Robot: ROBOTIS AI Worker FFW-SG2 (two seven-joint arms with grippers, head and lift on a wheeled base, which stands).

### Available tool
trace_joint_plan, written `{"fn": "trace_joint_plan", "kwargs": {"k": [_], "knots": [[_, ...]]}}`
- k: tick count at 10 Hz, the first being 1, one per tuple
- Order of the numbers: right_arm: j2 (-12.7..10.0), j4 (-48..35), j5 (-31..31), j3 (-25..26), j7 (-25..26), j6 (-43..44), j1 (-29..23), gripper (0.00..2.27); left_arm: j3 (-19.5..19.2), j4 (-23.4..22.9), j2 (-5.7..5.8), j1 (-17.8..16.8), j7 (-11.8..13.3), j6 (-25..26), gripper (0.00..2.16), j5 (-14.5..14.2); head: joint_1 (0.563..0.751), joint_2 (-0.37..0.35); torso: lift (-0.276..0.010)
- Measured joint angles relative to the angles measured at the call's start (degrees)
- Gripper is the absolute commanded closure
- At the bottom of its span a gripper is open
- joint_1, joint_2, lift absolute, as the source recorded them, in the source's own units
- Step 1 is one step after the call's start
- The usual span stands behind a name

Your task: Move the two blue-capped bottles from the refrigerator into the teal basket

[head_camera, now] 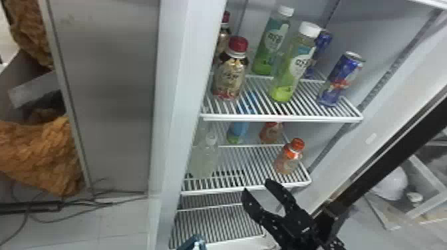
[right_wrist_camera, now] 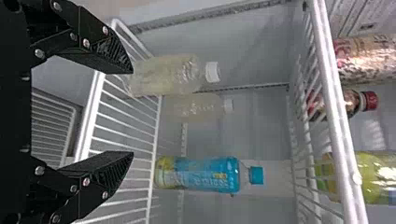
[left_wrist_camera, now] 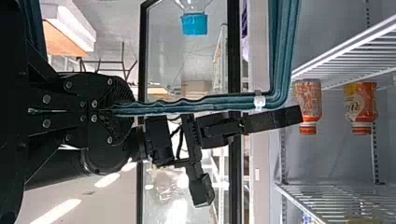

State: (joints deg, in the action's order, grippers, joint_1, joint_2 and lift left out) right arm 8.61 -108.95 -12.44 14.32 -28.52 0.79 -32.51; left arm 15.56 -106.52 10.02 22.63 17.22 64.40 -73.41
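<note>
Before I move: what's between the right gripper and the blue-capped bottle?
Just bare wire shelf between the right gripper and the blue-capped bottle, per the right wrist view.

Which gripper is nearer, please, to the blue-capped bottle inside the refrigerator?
Right: the right gripper is open in front of the bottle; the left gripper, farther back, holds the teal basket.

Head view: set high, facing forward and down into the refrigerator [head_camera: 183,83]. Left wrist view: farther off, facing orange-capped bottles [left_wrist_camera: 309,100] shared with head view. Right wrist view: close, facing the blue-capped bottle [right_wrist_camera: 203,174], apparently shared with head view.
</note>
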Motion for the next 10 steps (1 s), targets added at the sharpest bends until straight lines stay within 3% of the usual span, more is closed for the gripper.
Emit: {"fn": "trace_joint_plan", "kwargs": {"k": [3,6,10], "knots": [[-0.1,3.8,0.0,-1.2,3.2,5.4,2.4,0.35,0.0,0.0,-0.08,0.0,0.0,0.0,1.14,-0.1,0.695,-0.35,-0.141],[-0.7,13.9,-0.2,-3.1,6.3,14.7,8.2,0.24,0.0,0.0,-0.13,-0.1,0.0,0.0,1.14,-0.2,0.695,-0.35,-0.141],[-0.9,22.4,0.2,-4.3,8.9,19.8,13.9,0.18,0.1,0.0,-0.18,-0.2,-0.1,0.1,1.14,-0.2,0.695,-0.35,-0.141]]}}
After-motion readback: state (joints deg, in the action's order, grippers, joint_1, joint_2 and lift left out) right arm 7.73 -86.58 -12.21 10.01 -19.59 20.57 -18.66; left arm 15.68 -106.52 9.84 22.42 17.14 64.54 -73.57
